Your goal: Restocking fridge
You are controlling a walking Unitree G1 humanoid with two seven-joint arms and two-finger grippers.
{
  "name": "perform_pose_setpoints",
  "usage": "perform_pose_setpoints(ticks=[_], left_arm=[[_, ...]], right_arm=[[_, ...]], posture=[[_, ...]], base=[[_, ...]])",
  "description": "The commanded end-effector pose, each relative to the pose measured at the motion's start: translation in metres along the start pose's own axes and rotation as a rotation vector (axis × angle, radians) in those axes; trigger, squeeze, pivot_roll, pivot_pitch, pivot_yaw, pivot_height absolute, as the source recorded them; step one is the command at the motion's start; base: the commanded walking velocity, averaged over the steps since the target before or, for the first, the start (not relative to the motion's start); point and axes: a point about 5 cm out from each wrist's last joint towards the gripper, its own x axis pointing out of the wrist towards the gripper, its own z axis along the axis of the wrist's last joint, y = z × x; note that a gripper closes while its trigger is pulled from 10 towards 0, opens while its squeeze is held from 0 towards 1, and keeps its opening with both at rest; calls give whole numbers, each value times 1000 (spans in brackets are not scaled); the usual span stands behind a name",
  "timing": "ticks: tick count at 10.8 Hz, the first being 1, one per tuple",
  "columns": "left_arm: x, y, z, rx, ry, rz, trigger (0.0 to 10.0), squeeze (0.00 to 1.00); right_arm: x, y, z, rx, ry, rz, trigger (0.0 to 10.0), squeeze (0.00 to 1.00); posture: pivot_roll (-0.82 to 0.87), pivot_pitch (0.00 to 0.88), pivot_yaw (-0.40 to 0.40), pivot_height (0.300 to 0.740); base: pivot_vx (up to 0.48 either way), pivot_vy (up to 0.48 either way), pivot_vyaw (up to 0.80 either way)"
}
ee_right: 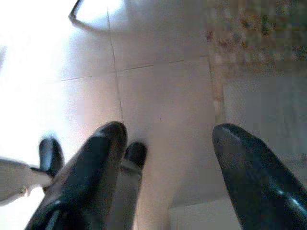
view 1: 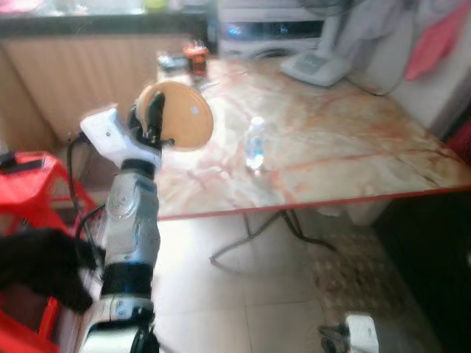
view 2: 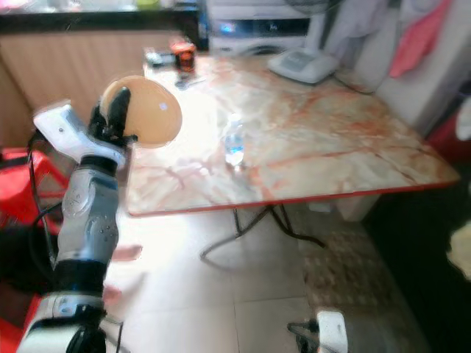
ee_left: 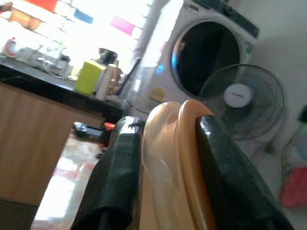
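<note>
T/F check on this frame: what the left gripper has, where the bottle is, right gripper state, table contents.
1. The left gripper is shut on an orange plate. True.
2. A clear water bottle lies on its side on the floor. False: it stands upright on the marble-pattern table.
3. The right gripper is open, hanging over the tiled floor. True.
4. The plate rests flat on the table. False: it is held up on edge between the left fingers.
5. A white fan stands next to the washing machine. True.
</note>
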Motion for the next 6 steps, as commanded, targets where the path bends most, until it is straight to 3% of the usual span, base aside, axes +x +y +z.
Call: perform_pose_setpoints(ticks=[1,6], left_arm=[[-1,0,0,-13,-4,10,10000,0],[-1,0,-1,-14,0,10,10000,0]], right_arm=[[0,-4,4,3,-13,-10,10000,0],[0,-3,4,6,-12,-10,10000,0]], posture=[[52,50,-39,740],[53,57,-37,740]], base=[[0,255,0],[0,302,0]])
